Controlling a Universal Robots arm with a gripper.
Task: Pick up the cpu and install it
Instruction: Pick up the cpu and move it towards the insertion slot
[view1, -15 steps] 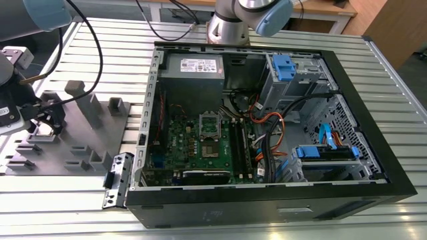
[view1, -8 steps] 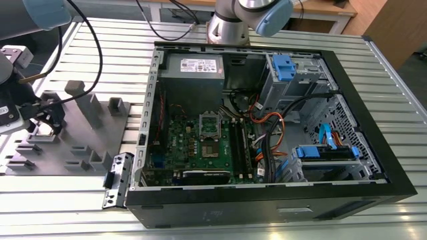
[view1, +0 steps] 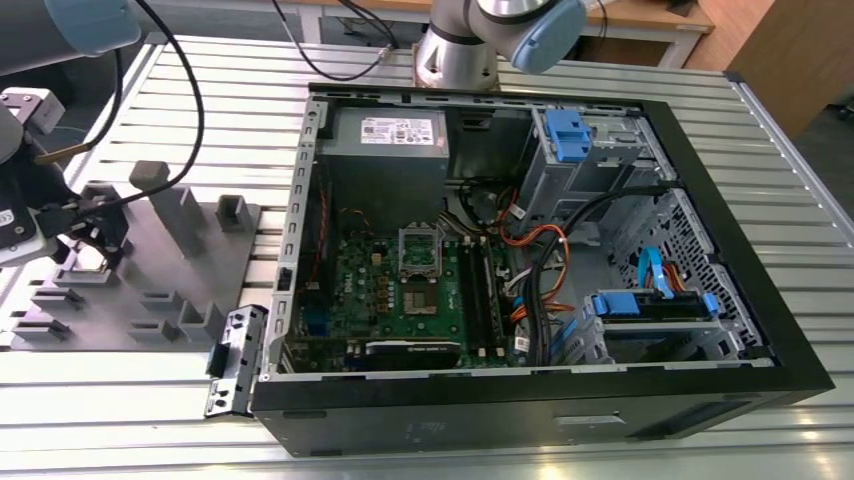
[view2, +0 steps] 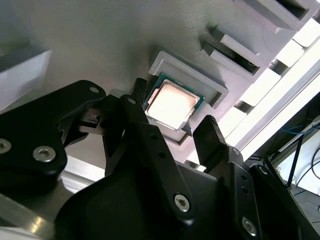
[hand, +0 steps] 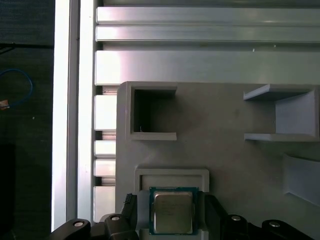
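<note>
The cpu (hand: 172, 212), a small flat square chip with a pale silvery top, lies in a shallow recess of the grey plastic fixture tray (hand: 225, 150) on the slatted metal desk (view1: 134, 400). The black end effector (view2: 174, 106) hovers directly over it, with its fingers (hand: 213, 214) apart, one on each side of the chip, and not clamped.

Gripper (view2: 173, 104) low, nose-down, w/ jaws wide apart (both black).

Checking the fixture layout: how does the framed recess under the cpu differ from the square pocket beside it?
The framed recess holds the cpu; the square pocket is empty. The recess has a low rim, the pocket taller walls. Both are part of the same grey fixture.
</note>
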